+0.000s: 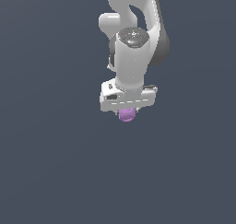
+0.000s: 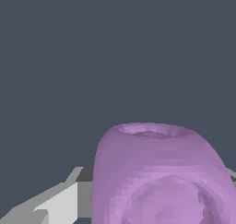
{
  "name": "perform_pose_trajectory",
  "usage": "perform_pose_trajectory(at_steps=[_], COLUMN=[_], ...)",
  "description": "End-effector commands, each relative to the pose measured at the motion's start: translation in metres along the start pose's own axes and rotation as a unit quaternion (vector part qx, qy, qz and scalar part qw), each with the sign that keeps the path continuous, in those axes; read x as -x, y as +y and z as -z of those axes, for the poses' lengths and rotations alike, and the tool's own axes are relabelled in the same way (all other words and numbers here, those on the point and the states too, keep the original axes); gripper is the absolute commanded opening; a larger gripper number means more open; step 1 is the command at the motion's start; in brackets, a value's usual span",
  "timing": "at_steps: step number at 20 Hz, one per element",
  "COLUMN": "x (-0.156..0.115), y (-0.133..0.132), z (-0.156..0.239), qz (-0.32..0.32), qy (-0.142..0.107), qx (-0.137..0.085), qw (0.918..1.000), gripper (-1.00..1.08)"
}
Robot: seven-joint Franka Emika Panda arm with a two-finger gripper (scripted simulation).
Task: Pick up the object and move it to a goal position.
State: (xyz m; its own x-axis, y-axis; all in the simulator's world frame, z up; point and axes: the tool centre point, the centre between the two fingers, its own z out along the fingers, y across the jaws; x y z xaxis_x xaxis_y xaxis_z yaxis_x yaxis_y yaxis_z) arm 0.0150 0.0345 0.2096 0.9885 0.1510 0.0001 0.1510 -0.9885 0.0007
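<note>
Purple cylinder [image 1: 126, 115] sat directly under white gripper [image 1: 127, 111], between fingers, poking out below. Fingers [image 2: 55, 204] appeared pinched on it. Goal marker not visible; direction of carry unknown.

A light-purple object [image 1: 126, 115] is seen against a plain dark slate-blue ground [image 1: 46, 163]. The arm [image 1: 131, 57] is coloured white, with a dark grey cap and dark grey shading at joints.
</note>
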Motion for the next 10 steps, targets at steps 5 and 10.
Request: perform_pose_trajectory(at_steps=[5,10], x=[0.009,0.013], y=[-0.022,-0.035], z=[0.069,0.109], qz=[0.000,0.000], qy=[0.000,0.000], qx=[0.000,0.000], qw=[1.0000,1.0000], gripper=[-1.00,-1.00])
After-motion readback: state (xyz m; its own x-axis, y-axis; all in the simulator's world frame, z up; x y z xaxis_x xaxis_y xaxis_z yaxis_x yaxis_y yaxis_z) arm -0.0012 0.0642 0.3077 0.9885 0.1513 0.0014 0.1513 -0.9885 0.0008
